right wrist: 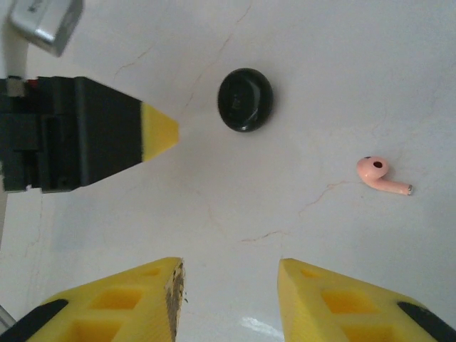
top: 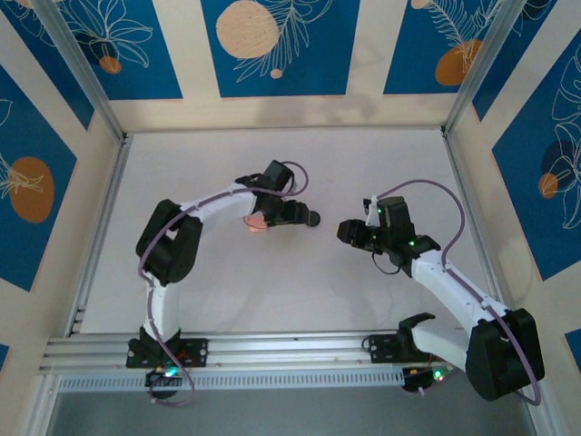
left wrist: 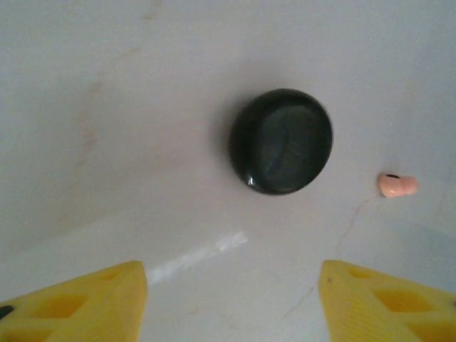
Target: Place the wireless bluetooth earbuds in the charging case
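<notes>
A pale pink earbud (right wrist: 381,176) with a short stem lies on the white table, to the right of a black round disc (right wrist: 244,100). It also shows small at the right in the left wrist view (left wrist: 397,185), beside the disc (left wrist: 281,140). The salmon-pink charging case (top: 257,222) peeks out from under the left arm. The dark earbud is out of view. My left gripper (left wrist: 231,299) is open, nothing between its fingers, the disc just ahead of it. My right gripper (right wrist: 228,285) is open and empty, facing the disc and the left gripper's yellow fingertip (right wrist: 158,132).
Seen from above, the two grippers (top: 295,215) (top: 348,232) face each other at mid-table with the black disc (top: 313,218) between them. Patterned walls and an aluminium frame (top: 109,182) enclose the white table (top: 381,163).
</notes>
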You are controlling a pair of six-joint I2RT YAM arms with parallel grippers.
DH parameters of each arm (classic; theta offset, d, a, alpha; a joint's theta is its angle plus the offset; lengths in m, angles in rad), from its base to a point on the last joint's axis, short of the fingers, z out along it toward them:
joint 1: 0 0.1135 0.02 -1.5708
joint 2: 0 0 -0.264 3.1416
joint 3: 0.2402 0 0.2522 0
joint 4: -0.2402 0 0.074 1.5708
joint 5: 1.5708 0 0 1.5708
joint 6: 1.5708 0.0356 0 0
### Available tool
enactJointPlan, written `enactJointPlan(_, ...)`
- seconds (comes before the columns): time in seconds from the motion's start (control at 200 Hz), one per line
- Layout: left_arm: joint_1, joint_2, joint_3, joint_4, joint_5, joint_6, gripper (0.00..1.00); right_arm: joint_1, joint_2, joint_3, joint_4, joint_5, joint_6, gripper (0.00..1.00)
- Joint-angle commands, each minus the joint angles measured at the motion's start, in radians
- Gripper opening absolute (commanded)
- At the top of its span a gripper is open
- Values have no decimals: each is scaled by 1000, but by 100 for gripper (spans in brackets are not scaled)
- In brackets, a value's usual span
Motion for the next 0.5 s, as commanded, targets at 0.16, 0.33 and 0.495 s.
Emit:
enactJointPlan(0.16, 4, -66, 84, -292, -412, -115, 89, -8, 30, 3, 56, -51, -14, 42)
enactJointPlan(0.33, 5, 23, 205, -405, -480, -88, 92, -14, 36, 5, 68, -67, -19, 43)
enactJointPlan(0.495, 6, 117, 280, -494, -510, -86, 94, -21, 35, 5, 68, -88, -22, 43)
